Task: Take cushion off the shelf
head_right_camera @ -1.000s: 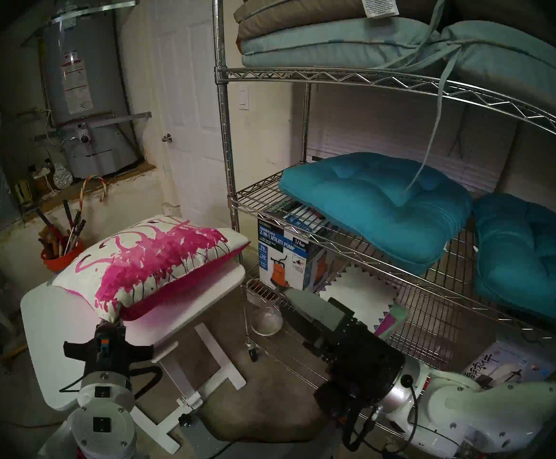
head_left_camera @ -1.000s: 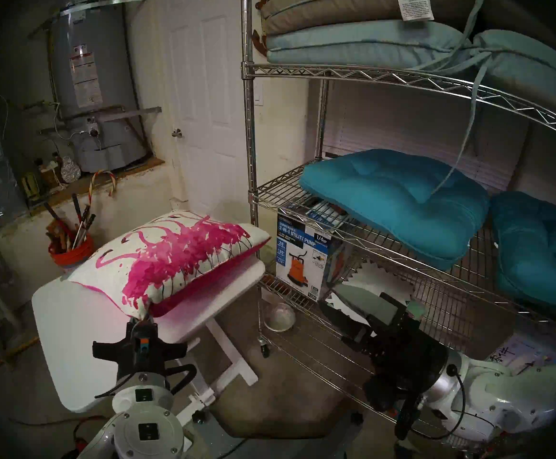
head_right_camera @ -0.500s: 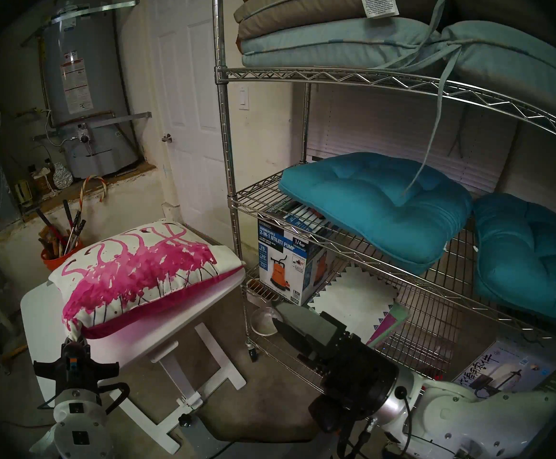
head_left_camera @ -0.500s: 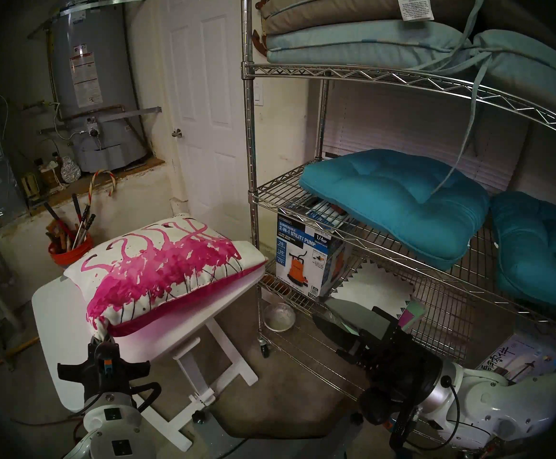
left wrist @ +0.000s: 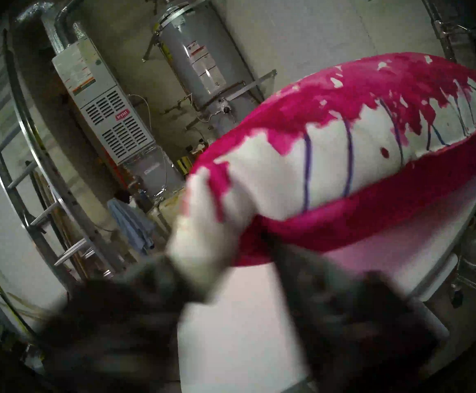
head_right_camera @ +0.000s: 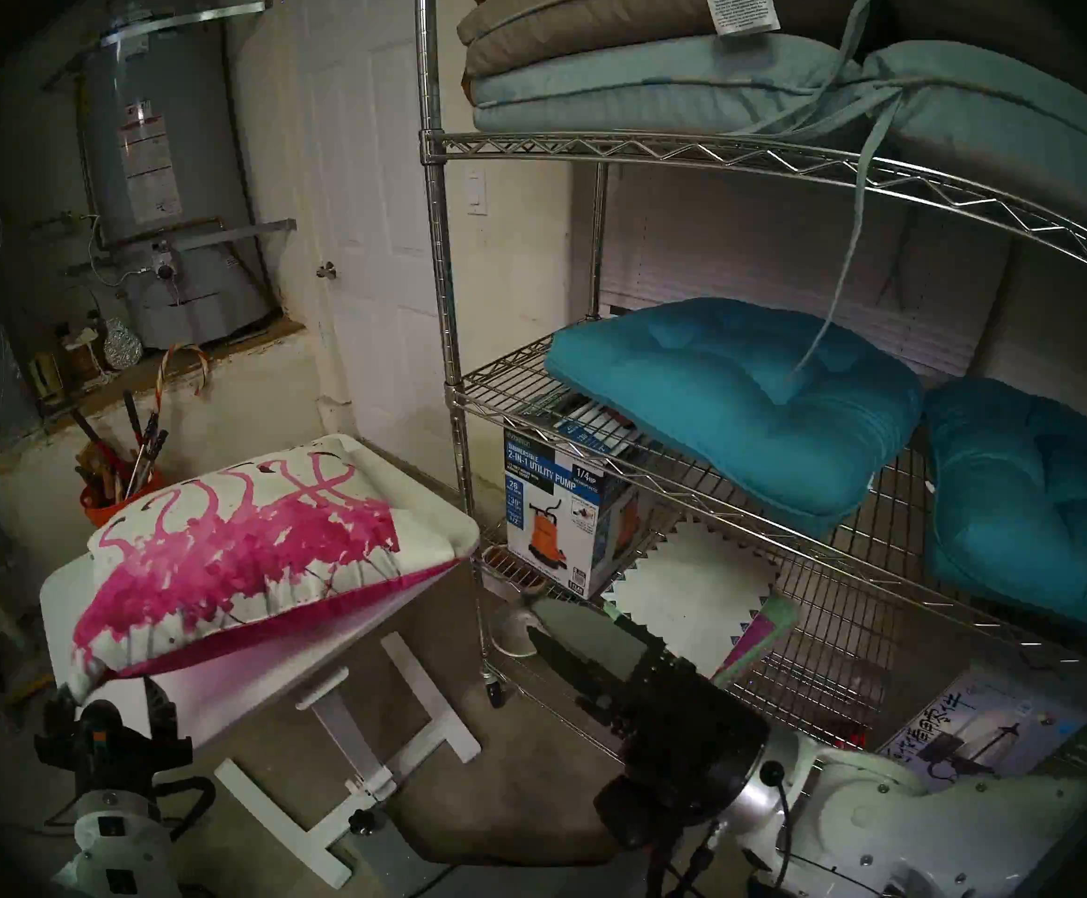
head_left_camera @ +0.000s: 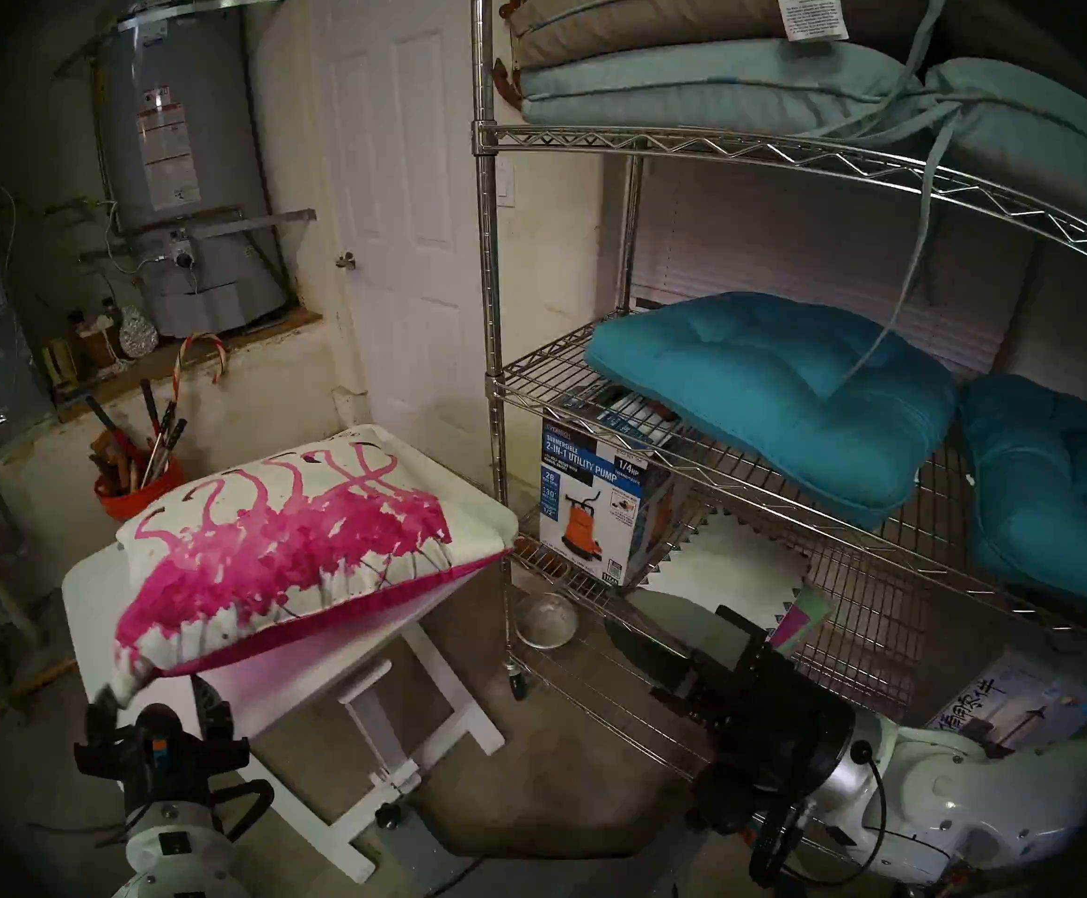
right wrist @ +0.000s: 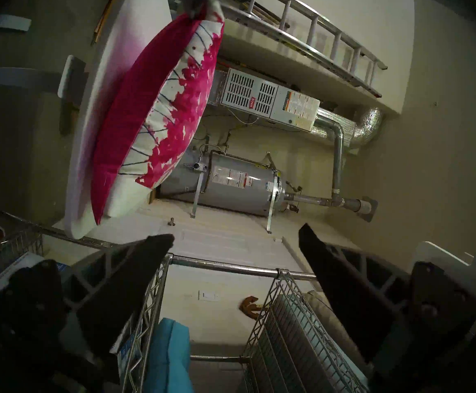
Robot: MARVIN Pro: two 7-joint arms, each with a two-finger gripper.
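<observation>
The cushion (head_left_camera: 295,540), white with magenta flamingo splashes and a magenta back, lies tilted on the small white table (head_left_camera: 90,624), left of the chrome wire shelf (head_left_camera: 492,294). Its near corner is over the tabletop, by the left edge. My left gripper (head_left_camera: 155,696) sits just below that corner with its fingers apart. In the blurred left wrist view the corner (left wrist: 197,236) hangs between them, close to the left finger (left wrist: 146,273). My right gripper (head_left_camera: 628,628) is open and holds nothing, low in front of the shelf's bottom tiers. The right wrist view shows the cushion (right wrist: 157,106) and its gripper (right wrist: 235,233).
Two teal tufted cushions (head_left_camera: 768,385) (head_left_camera: 1059,488) lie on the shelf's middle tier, flat pale pads (head_left_camera: 690,80) on the top one. A pump box (head_left_camera: 593,495) stands on a lower tier. A glass bowl (head_left_camera: 544,618) sits on the shelf's bottom tier, an orange bucket (head_left_camera: 133,495) behind the table.
The cushion has slid left and toward me across the table with my left gripper. That gripper's fingers, pinched on the corner before, now stand apart. My right arm drew back slightly.
</observation>
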